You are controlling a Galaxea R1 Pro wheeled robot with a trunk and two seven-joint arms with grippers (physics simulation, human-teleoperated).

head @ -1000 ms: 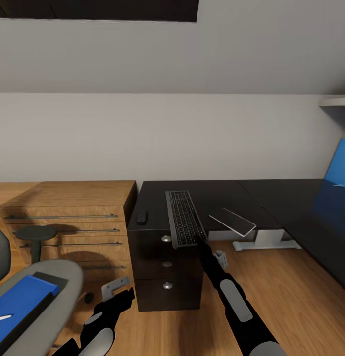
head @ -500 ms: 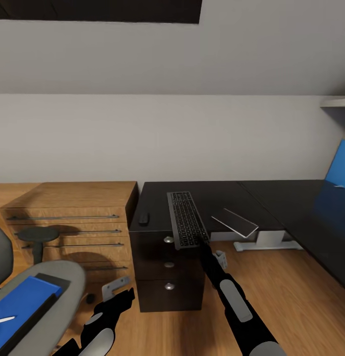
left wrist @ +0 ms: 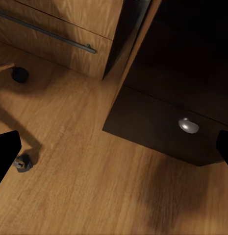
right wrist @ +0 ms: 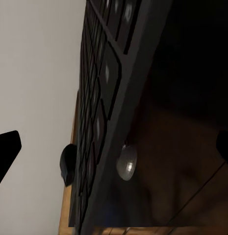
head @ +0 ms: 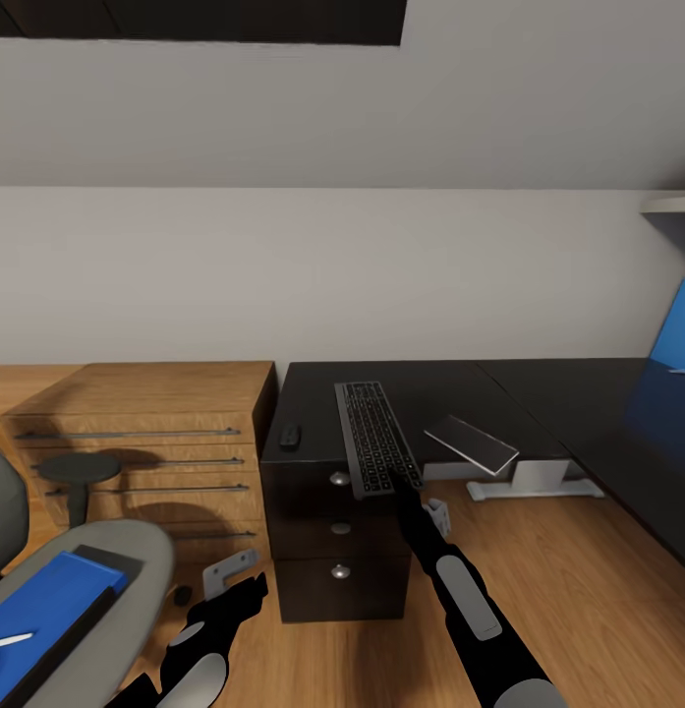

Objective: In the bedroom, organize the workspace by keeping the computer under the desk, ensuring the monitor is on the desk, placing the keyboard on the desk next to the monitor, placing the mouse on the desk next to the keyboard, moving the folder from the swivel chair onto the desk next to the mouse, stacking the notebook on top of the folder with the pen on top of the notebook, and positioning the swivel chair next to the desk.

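Now, keyboard (head: 378, 439): laid on the desk (head: 460, 393), near end overhanging.
Right gripper (head: 409, 484): spread wide at that end.
Left gripper (head: 227, 573): held wide, low, empty.
Mouse (head: 290, 436): beside the keyboard.

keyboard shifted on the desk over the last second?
No. The keyboard sits the same against the desk edge and mouse; everything slid slightly right together, so the camera moved.

Light wooden drawer chest (head: 136, 433) with long metal handles at left, white wall (head: 332, 265) behind, wood floor (head: 578, 570) in front
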